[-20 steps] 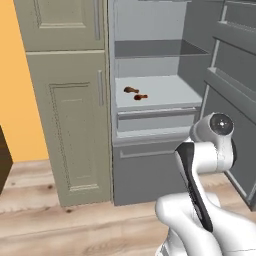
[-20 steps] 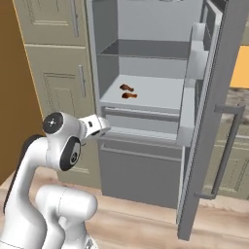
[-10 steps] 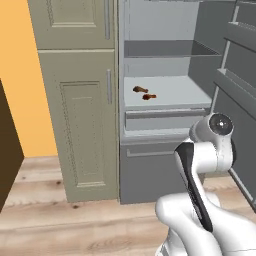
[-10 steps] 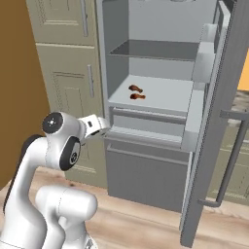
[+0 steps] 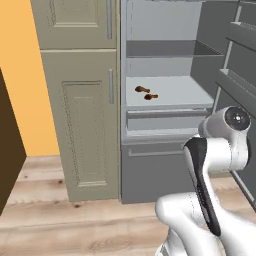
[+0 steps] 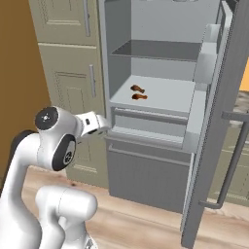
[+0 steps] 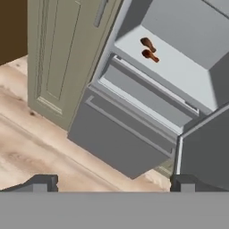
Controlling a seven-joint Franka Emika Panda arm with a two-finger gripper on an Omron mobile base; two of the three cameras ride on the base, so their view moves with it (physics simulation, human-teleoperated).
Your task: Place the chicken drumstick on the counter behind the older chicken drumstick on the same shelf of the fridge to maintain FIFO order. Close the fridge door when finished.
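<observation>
The fridge point(image 5: 160, 170) stands with its door swung wide. Two brown chicken drumsticks point(image 5: 142, 90) point(image 5: 151, 96) lie close together on the left part of the pale shelf point(image 5: 177, 92). The right base view shows the same pair point(image 6: 137, 89) point(image 6: 139, 97), and so does the hand view point(image 7: 148, 44) point(image 7: 150, 55). My gripper point(image 7: 112, 185) is open and holds nothing; its tips are far apart, well short of the fridge. The hand point(image 6: 95, 124) is held close to the arm's shoulder. The fridge door point(image 6: 228, 112) stands open on the right, with its bar handle point(image 6: 228, 165).
Tall beige cupboard doors point(image 5: 85, 125) adjoin the fridge on the left. A darker shelf point(image 5: 170, 49) sits above the pale one, with a grey drawer front point(image 7: 120, 143) below. Door bins point(image 5: 237, 87) jut out at right. A strip of speckled counter point(image 6: 243, 99) shows past the door. The floor is pale wood.
The whole picture has shifted, so the base has driven: the fridge now sits further right in the left base view. The arm's pose has changed; the two drumsticks look unchanged.
</observation>
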